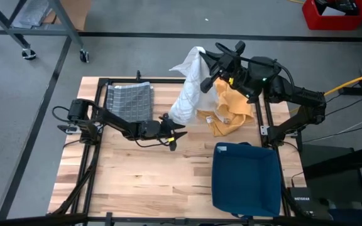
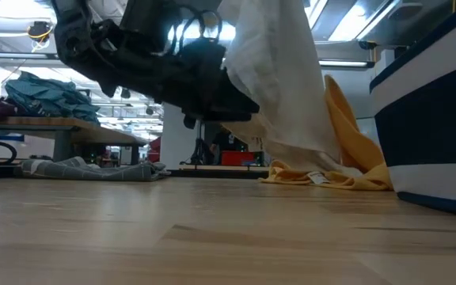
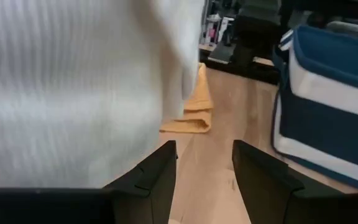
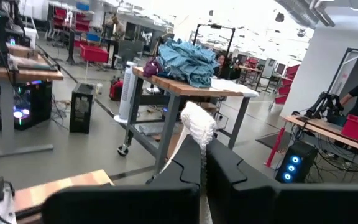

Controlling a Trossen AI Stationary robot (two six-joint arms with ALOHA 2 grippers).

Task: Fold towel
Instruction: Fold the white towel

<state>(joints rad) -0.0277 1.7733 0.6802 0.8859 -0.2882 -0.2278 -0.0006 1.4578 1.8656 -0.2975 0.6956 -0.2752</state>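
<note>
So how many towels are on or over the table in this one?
3. A white towel hangs from the shut right gripper; a yellow towel lies crumpled beneath it; a folded grey checked towel lies at the far left. The blue bin may hide more.

bright overhead light; left wrist view blurred.

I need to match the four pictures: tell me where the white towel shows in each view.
High view: white towel hangs from the right gripper, upper centre.
Low view: drapes down at centre.
Left wrist view: fills the left side, beyond the open left gripper.
Right wrist view: a tuft pinched between the shut fingers.
Shared landmark: the yellow cloth.
</note>
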